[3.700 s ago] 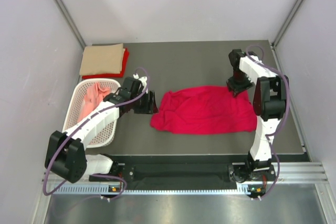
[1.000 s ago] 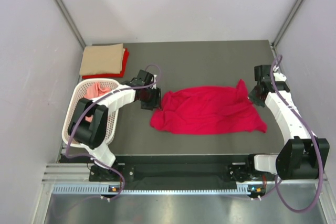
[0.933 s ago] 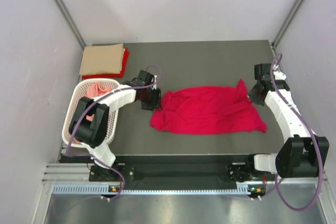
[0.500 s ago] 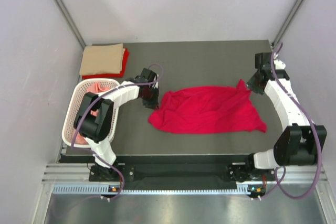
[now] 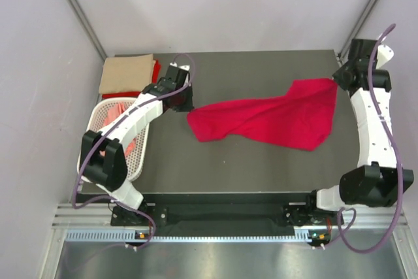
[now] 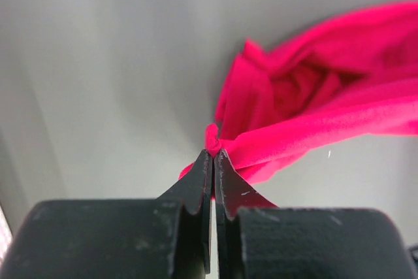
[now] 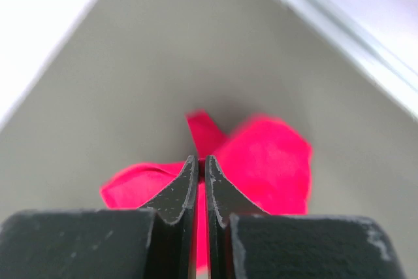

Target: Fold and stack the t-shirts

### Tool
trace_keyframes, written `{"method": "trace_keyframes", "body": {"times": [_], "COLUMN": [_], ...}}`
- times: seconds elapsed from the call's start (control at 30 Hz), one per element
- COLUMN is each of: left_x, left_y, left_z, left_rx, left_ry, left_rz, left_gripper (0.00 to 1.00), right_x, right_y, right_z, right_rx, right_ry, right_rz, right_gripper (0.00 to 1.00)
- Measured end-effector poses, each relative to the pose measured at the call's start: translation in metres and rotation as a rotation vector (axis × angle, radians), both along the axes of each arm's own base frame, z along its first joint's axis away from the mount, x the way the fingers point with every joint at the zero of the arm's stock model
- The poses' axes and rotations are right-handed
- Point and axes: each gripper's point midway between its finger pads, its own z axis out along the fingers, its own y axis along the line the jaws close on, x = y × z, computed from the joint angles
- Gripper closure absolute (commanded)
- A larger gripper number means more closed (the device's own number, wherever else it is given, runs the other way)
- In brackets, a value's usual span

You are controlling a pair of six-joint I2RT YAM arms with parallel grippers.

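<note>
A crimson red t-shirt hangs stretched across the middle of the table between both arms. My left gripper is shut on its left end, where bunched red cloth is pinched at the tips. The right gripper is shut on the shirt's far right corner near the back right of the table, with red cloth spreading beyond its tips. A folded tan t-shirt lies on a folded red one at the back left. A salmon pink t-shirt sits in the basket.
The white mesh basket stands at the left edge beside my left arm. Grey walls close in the table on the left, back and right. A metal rail runs along the near edge by the arm bases.
The left gripper has closed on the shirt's left end. Both arms have moved toward the back and apart, lifting the crumpled shirt and stretching it into a long band.
</note>
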Motion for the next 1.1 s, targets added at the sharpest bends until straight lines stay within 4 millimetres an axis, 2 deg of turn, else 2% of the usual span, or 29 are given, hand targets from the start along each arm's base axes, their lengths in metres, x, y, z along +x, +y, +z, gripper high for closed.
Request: {"method": "trace_keyframes", "body": {"times": [0.07, 0.13, 0.23, 0.27, 0.33, 0.4, 0.47, 0.6, 0.67, 0.93, 1.1], "left_x": [-0.016, -0.042, -0.083, -0.098, -0.121, -0.139, -0.144, -0.136, -0.134, -0.143, -0.146], "left_y": [0.004, 0.009, 0.011, 0.01, 0.013, 0.016, 0.018, 0.012, 0.01, 0.008, 0.016], "left_z": [-0.006, -0.023, -0.055, -0.067, -0.085, -0.096, -0.093, -0.068, -0.062, -0.07, -0.072], "left_rx": [-0.013, -0.027, -0.056, -0.068, -0.07, -0.067, -0.077, -0.137, -0.154, -0.187, -0.2], "left_ry": [0.019, 0.064, 0.157, 0.194, 0.255, 0.293, 0.281, 0.187, 0.163, 0.208, 0.22], "left_rz": [-0.001, -0.004, -0.02, -0.026, -0.034, -0.03, -0.027, -0.046, -0.052, -0.028, 0.089], "left_gripper": [1.0, 1.0, 0.79, 0.62, 0.51, 0.49, 0.48, 0.47, 0.47, 0.49, 0.46], "right_x": [-0.018, -0.045, -0.1, -0.115, -0.134, -0.142, -0.144, -0.146, -0.148, -0.15, -0.149], "right_y": [0.006, 0.011, 0.02, 0.023, 0.026, 0.031, 0.034, 0.037, 0.036, 0.035, 0.039], "right_z": [-0.018, -0.051, -0.115, -0.132, -0.15, -0.154, -0.147, -0.132, -0.13, -0.122, -0.119], "right_rx": [0.016, 0.032, 0.065, 0.076, 0.091, 0.108, 0.118, 0.117, 0.113, 0.1, 0.115], "right_ry": [0.035, 0.09, 0.24, 0.284, 0.336, 0.334, 0.3, 0.23, 0.224, 0.189, 0.168], "right_rz": [0.017, 0.024, 0.026, 0.025, 0.022, 0.032, 0.045, 0.057, 0.053, 0.048, 0.061], "right_gripper": [1.0, 1.0, 1.0, 1.0, 1.0, 1.0, 1.0, 1.0, 1.0, 1.0, 1.0]}}
